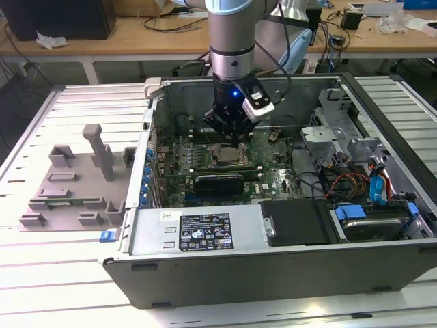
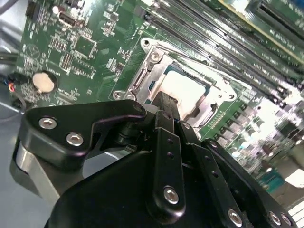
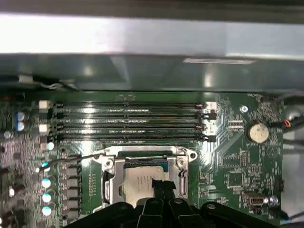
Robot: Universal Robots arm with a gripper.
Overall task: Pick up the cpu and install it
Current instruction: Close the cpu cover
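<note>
The cpu [image 1: 229,158] lies flat inside the motherboard socket, its silver top [image 3: 140,180] framed by the open metal socket frame [image 3: 107,164]. In the second wrist view the cpu [image 2: 187,92] shines brightly behind the black fingers. My gripper [image 1: 236,141] hangs just above the socket inside the computer case. Its fingers are drawn together to a narrow tip [image 3: 161,186] that overlaps one edge of the chip, and nothing shows between them. In the second wrist view the gripper [image 2: 164,102] tip also sits over the chip's edge.
Memory slots [image 3: 128,121] run along one side of the socket and a coin battery [image 3: 258,132] lies nearby. Case walls [image 1: 157,102], a drive cage [image 1: 334,130] and cables [image 1: 348,181] surround the board. A grey plastic tray [image 1: 68,184] with upright blocks sits outside at the exterior view's left.
</note>
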